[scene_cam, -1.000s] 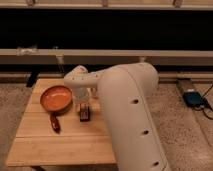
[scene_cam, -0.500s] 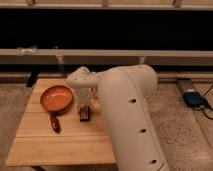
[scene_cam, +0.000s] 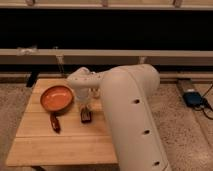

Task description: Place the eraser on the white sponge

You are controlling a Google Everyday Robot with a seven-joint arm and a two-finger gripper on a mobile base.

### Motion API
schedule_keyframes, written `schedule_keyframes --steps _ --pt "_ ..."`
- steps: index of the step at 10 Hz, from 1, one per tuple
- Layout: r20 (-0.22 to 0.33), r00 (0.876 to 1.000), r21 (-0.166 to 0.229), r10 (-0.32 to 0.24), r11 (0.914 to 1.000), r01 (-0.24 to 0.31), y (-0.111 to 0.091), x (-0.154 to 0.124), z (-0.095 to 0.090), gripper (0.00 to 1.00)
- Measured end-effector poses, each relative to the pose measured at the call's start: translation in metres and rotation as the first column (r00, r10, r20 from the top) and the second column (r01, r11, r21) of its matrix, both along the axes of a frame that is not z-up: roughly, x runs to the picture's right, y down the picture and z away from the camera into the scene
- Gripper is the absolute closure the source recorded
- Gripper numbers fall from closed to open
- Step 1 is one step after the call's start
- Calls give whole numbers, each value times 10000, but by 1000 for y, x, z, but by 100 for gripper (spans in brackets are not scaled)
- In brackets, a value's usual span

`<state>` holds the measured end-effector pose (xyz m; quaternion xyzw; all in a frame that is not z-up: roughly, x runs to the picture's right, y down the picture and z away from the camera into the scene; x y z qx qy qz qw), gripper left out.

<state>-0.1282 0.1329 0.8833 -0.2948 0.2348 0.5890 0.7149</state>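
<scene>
White and bulky, the robot arm (scene_cam: 127,115) fills the right half of the view and bends down over the wooden worktop (scene_cam: 35,142). On the left part of the worktop sits a round orange pan (scene_cam: 56,98), its inside a plain orange, with its dark red handle (scene_cam: 55,122) pointing toward the near edge. Just right of the pan, the end effector (scene_cam: 86,106) hangs low, directly over the eraser (scene_cam: 86,116) and close against its top; how wide it stands, or whether it grips, cannot be told. The eraser, small and dark, lies on the worktop beside the pan handle.
</scene>
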Motion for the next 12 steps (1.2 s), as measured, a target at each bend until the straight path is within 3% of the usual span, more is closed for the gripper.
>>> schedule_keyframes --steps 2,4,7,10,12 --pt "163 9999 -95 -26 10000 27 7 -5 -24 100" --pt "397 9992 -127 -43 9999 48 19 -12 -63 100" --pt "341 9989 -34 307 9995 -306 26 5 -118 100" --pt "-456 9933 136 1058 9943 -1053 35 49 -151 100" --pt "-1082 9841 210 1410 9900 -1395 42 73 -161 100"
